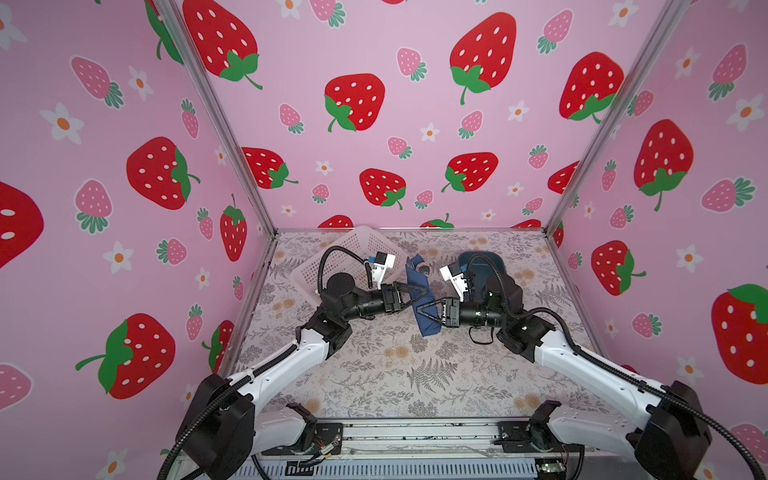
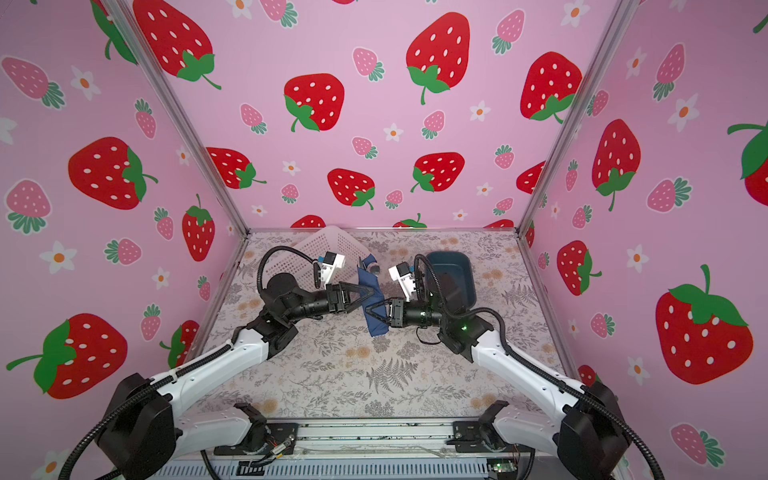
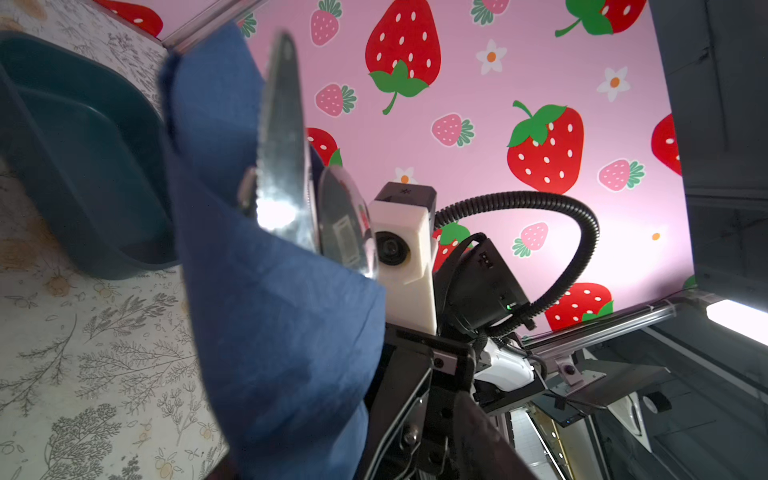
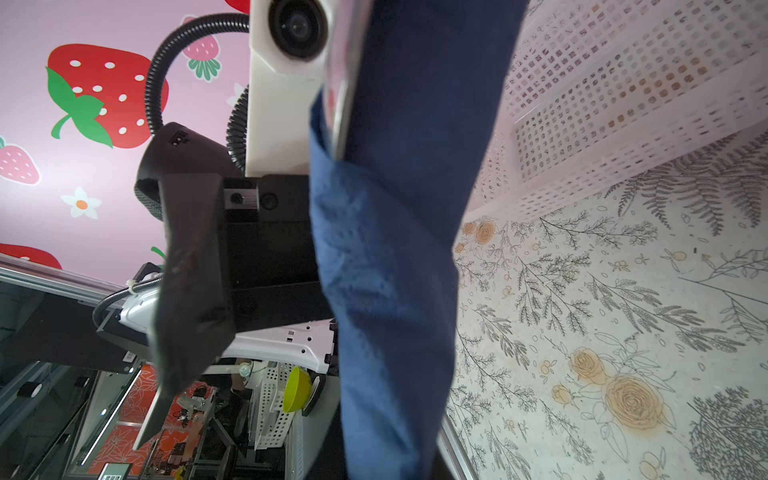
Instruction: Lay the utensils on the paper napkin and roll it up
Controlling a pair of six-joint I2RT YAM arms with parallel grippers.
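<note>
Gripping the rolled paper napkin [image 1: 417, 279] near its mid-length, the right gripper [image 1: 419, 309] is clamped on the bundle from the right in both top views. The left gripper [image 1: 426, 293] faces it from the left with jaws spread. In the right wrist view, one of its fingers [image 4: 187, 270] stands clear of the blue paper. The utensils [image 3: 291, 199] sit inside the roll: a serrated knife blade [image 3: 282, 124] and a spoon bowl [image 3: 345, 224] protrude from its far, open end. The bundle is located over the floral table [image 1: 395, 374], between the white mesh basket [image 1: 357, 245] and the teal tray [image 1: 496, 262]. Contact between the roll's near end and the table cannot be determined.
</note>
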